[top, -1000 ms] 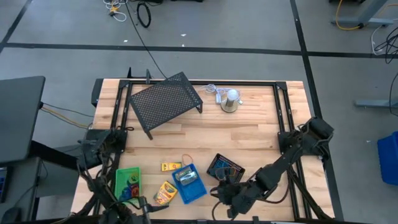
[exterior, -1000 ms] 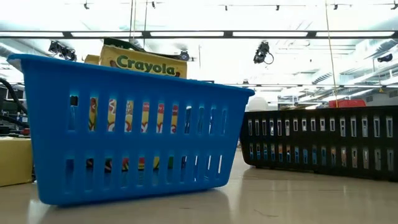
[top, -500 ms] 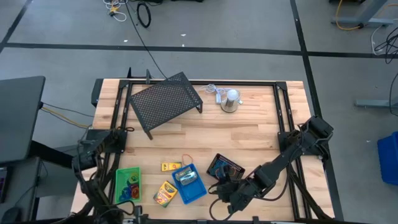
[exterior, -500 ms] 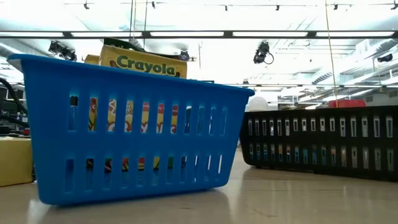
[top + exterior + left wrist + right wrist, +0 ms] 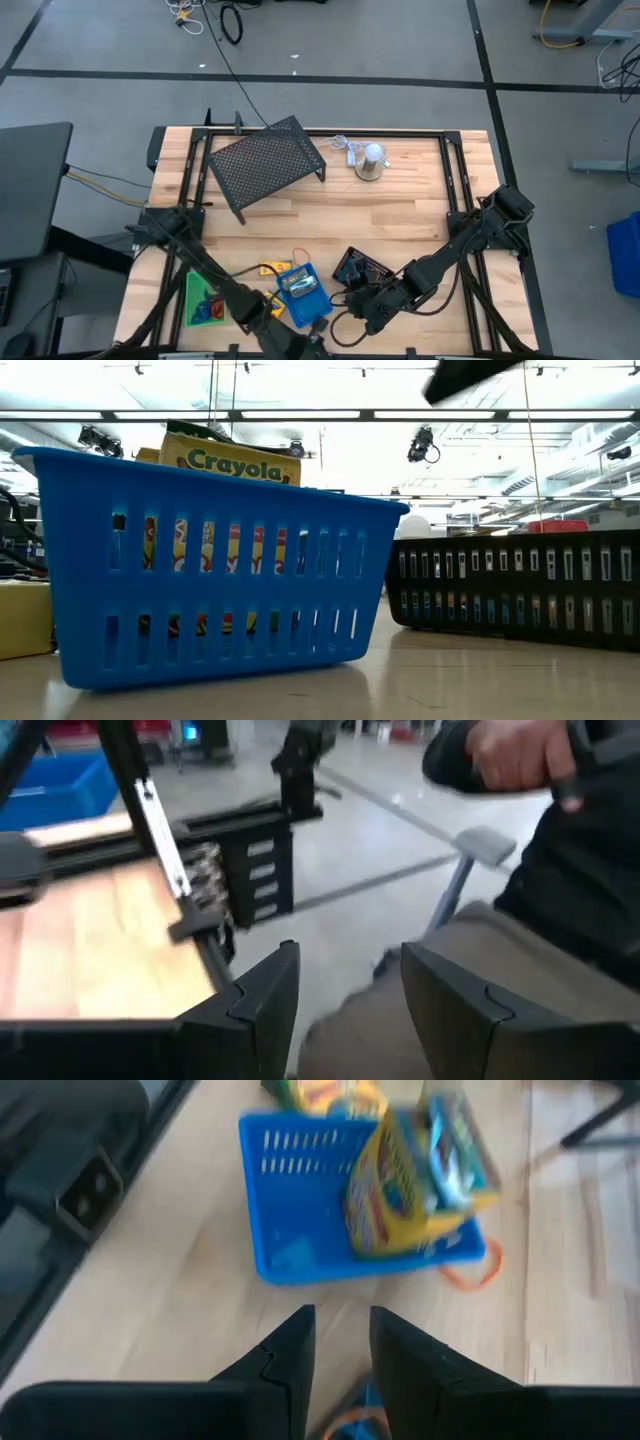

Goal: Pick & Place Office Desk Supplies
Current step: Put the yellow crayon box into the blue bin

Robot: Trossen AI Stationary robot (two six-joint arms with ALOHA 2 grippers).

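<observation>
The slotted blue plastic tray (image 5: pixel 303 296) is sitting near the wooden counter's (image 5: pixel 400 215) front edge, carrying a yellow-green Crayola crayon box (image 5: pixel 232 460). The right gripper (image 5: pixel 372 312) is hovering just beside it, fingers (image 5: pixel 290 1350) parted and empty. The left gripper (image 5: pixel 345 995), fingers apart, is facing a seated person (image 5: pixel 560 850) beyond the counter, shown only in its wrist view.

Table centre is bare wood, open passage. Large mesh rack (image 5: pixel 266 164) blocks 11 o'clock, silver dome (image 5: pixel 371 161) 1 o'clock. Blue tray (image 5: pixel 304 297), black-mesh tray (image 5: pixel 362 268), green tray (image 5: pixel 200 300) crowd 4–8 o'clock w/ both arms.
</observation>
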